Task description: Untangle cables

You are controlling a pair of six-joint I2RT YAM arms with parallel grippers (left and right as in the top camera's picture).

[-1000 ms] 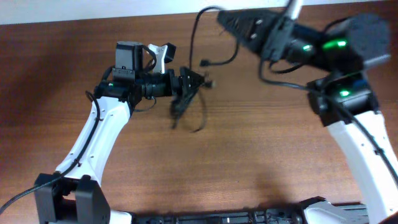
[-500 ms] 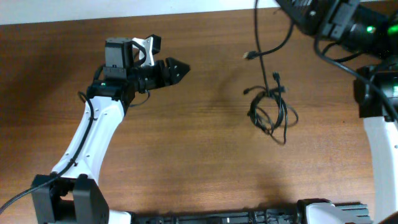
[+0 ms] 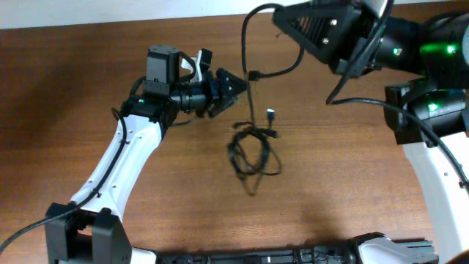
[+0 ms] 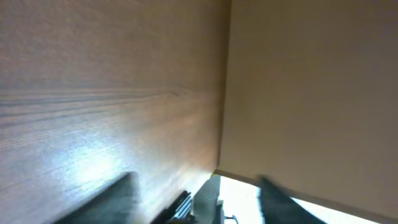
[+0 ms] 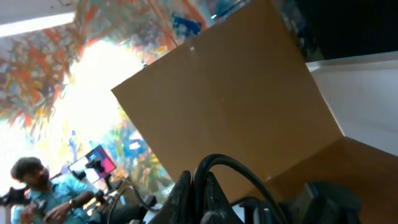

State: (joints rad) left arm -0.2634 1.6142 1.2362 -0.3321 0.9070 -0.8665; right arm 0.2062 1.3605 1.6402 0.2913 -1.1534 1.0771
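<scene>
1. The cables (image 3: 253,150) hang as a knotted loop above the wooden surface (image 3: 330,198), just below and slightly right of the left tool (image 3: 236,84). One strand (image 3: 248,44) rises out of the knot, runs up past the left tool's tip and curves over to the right tool (image 3: 293,26).

2. Half a second ago the knot hung well to the right, far from the left tool. Now it has swung leftward through the air and hangs close to that tool.

3. The right tool is held high, near the far edge of the surface. Its wrist view shows a black cable (image 5: 214,171) looping out from between its fingers (image 5: 183,186), so it is clamped on that strand.

4. The left tool has swung back toward the middle and now points right, with the rising strand passing just beside its tip. Its jaws were wide a moment ago and are coming together. The overhead view does not show whether they have caught the strand, and the left wrist view is too blurred to help, so I cannot tell if it holds anything.

5. For the task, my reading is that the right arm is presenting the strand to the left one. Once both hold on, pulling apart could start to loosen the knot, which is still tight.
</scene>
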